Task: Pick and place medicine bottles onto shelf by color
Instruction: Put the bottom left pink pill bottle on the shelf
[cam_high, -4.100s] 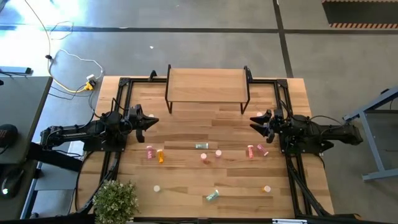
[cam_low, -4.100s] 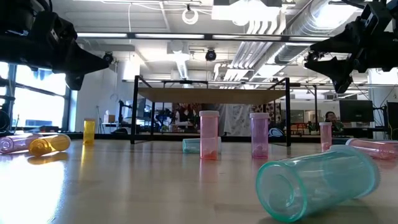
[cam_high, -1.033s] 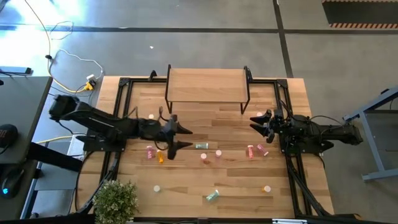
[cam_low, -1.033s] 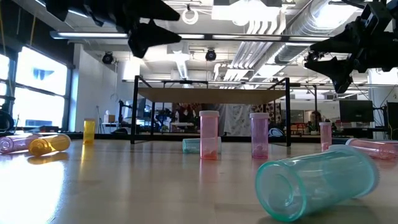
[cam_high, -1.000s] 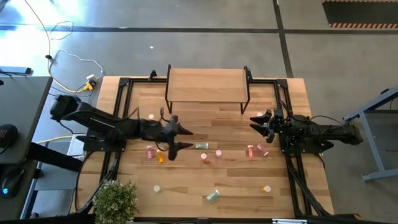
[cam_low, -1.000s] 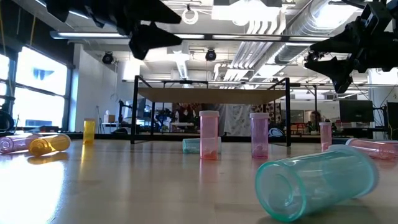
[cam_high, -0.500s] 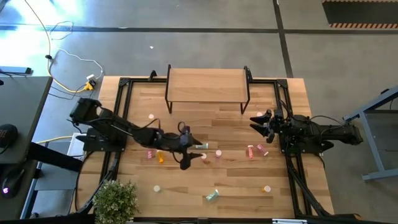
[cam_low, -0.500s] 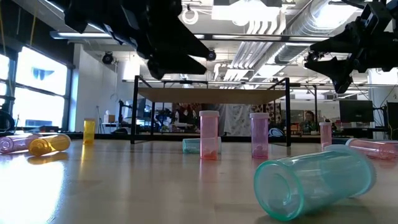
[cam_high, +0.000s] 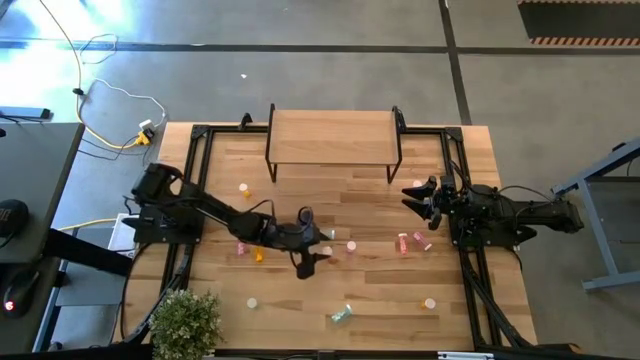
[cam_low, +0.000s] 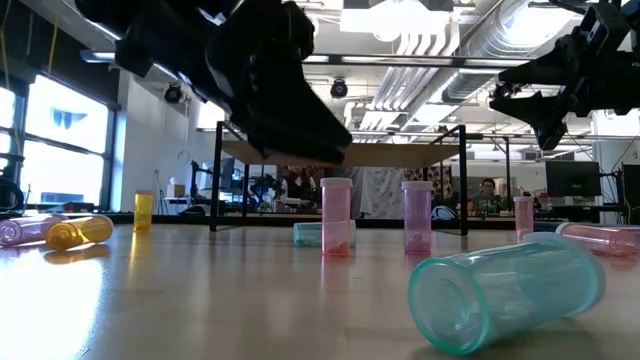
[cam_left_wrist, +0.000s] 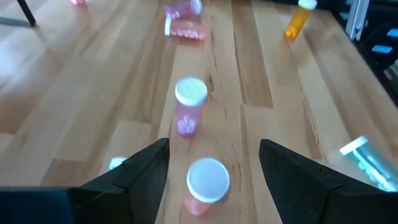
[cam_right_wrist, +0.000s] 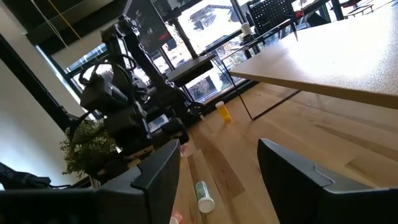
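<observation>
Medicine bottles in pink, orange and teal are scattered on the wooden table. The shelf (cam_high: 333, 138) stands at the far middle with nothing on its board. My left gripper (cam_high: 320, 248) hangs open over the table's middle. In its wrist view an upright pink bottle (cam_left_wrist: 206, 185) with a white cap stands on the table between and below the open fingers (cam_left_wrist: 147, 172), untouched. A second upright pink bottle (cam_left_wrist: 188, 104) stands just beyond it. My right gripper (cam_high: 412, 196) waits open at the table's right side, above the table.
A teal bottle (cam_low: 508, 292) lies on its side near the front edge. Pink bottles (cam_high: 412, 241) lie near the right arm. A pink (cam_high: 240, 243) and an orange bottle (cam_high: 258, 255) sit left of centre. A potted plant (cam_high: 186, 320) stands at the near left corner.
My left gripper has moved toward the table's right and near edges and come down, from left of centre to over the pink bottles in the middle. Its fingers have opened. My right arm has kept still.
</observation>
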